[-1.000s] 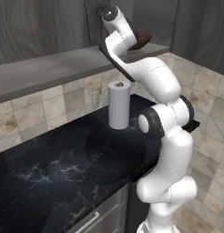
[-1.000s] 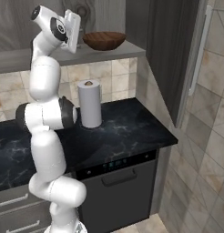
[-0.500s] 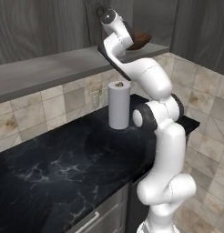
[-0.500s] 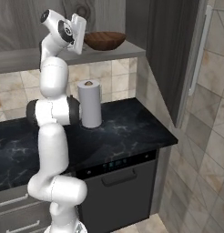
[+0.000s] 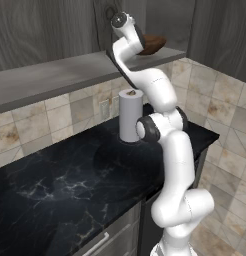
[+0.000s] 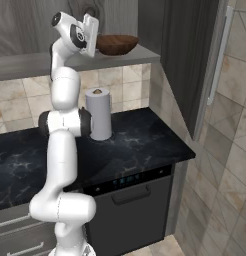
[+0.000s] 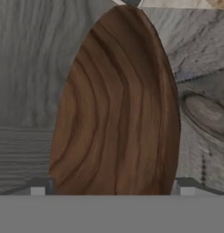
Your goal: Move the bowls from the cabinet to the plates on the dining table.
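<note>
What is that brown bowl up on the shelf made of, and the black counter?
The bowl looks like dark wood with a smooth finish: curved grain lines run across it. The counter looks like polished black marble, judging by its thin white veins, though it could be imitation stone.

Finding no readable text, labels, brands, numbers or signs in any view. Seeing small pale marks on the dark appliance panel (image 6: 126, 180) under the counter, too small and blurred to read.
</note>
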You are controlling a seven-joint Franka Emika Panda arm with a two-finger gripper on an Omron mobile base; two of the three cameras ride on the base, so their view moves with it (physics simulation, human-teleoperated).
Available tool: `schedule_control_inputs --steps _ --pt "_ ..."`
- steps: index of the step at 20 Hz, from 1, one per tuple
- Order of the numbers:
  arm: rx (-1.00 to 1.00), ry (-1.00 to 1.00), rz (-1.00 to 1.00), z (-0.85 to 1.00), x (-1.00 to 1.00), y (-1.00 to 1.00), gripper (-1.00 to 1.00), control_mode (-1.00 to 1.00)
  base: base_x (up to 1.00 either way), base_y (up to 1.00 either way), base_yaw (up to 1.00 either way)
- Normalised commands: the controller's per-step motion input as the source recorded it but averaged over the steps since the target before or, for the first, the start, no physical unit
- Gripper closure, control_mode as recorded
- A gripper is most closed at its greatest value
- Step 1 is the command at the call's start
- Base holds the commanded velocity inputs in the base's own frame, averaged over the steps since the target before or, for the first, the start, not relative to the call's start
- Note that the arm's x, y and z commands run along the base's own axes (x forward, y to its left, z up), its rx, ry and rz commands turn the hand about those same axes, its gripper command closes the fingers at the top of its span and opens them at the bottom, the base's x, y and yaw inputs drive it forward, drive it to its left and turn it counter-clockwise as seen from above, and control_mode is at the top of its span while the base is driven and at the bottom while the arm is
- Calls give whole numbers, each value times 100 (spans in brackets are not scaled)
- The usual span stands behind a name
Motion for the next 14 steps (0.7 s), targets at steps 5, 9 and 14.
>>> schedule_control_inputs --steps 5,9,14 --pt "0 3 0 -28 55 0 100 -100 0 0 0" --pt "2 8 0 -32 28 -8 100 -100 0 0 0" --pt "4 11 0 -26 25 -13 100 -100 0 0 0"
